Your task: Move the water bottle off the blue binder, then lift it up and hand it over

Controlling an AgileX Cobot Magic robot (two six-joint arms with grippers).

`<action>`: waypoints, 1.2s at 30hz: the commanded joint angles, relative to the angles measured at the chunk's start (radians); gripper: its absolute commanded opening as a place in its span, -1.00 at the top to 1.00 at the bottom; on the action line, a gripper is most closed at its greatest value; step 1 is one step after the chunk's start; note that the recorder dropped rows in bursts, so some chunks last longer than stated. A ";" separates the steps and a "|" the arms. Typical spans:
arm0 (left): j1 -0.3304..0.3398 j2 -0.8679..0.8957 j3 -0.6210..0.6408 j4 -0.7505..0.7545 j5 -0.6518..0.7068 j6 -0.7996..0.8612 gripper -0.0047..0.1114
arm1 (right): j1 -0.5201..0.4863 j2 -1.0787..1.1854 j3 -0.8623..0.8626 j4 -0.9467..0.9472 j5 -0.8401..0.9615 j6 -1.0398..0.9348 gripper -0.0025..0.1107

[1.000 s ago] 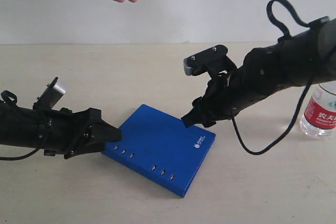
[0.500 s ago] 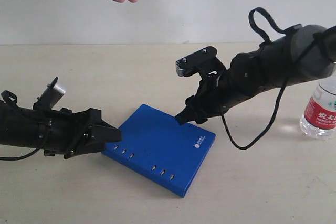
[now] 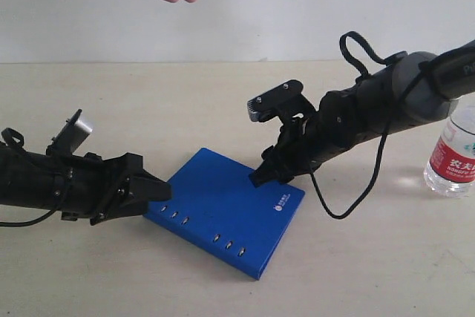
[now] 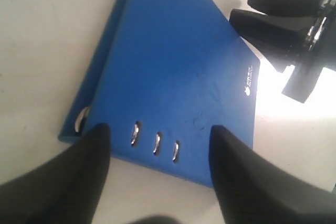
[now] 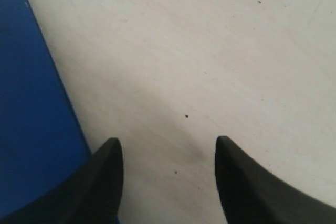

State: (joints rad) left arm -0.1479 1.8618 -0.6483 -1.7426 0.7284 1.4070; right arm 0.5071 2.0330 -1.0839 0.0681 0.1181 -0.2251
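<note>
Two grippers have their jaws spread: the left gripper (image 4: pixel 158 132) spans the slotted edge of the blue binder (image 3: pixel 223 209), the right gripper (image 5: pixel 167 142) hangs over table (image 3: pixel 371 272) just beside it, and only the exterior view shows the water bottle (image 3: pixel 453 155), upright at the binder's three o'clock, its red label's white characters partly legible.

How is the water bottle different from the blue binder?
The water bottle stands upright; the blue binder lies flat. The bottle is see-through with a red and white label; the binder is solid blue. The left pincer and right pincer are at the binder's edges; the bottle stands alone, off to the side. Both rest on the table.
</note>
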 commanded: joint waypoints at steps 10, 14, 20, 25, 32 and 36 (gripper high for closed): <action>-0.005 -0.001 -0.004 -0.002 0.006 -0.001 -0.01 | 0.001 -0.034 0.007 0.074 0.192 -0.160 0.64; -0.005 -0.001 -0.004 -0.002 0.006 0.003 -0.01 | 0.001 -0.106 0.002 0.347 0.270 -0.461 0.64; -0.005 -0.001 -0.004 -0.002 0.006 0.007 -0.01 | 0.001 -0.136 0.002 0.725 0.439 -0.840 0.64; -0.005 -0.001 -0.004 -0.002 0.009 0.007 -0.01 | 0.001 -0.136 0.002 0.718 0.446 -0.848 0.64; -0.005 -0.001 -0.004 -0.002 0.009 0.007 -0.01 | 0.001 -0.136 0.002 0.700 0.176 -0.699 0.64; -0.005 -0.001 -0.004 -0.002 0.009 0.007 -0.01 | -0.034 -0.136 0.002 0.693 0.190 -0.626 0.64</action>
State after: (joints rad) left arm -0.1479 1.8618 -0.6483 -1.7426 0.7302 1.4088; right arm 0.5028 1.9034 -1.0828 0.7690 0.3055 -0.9083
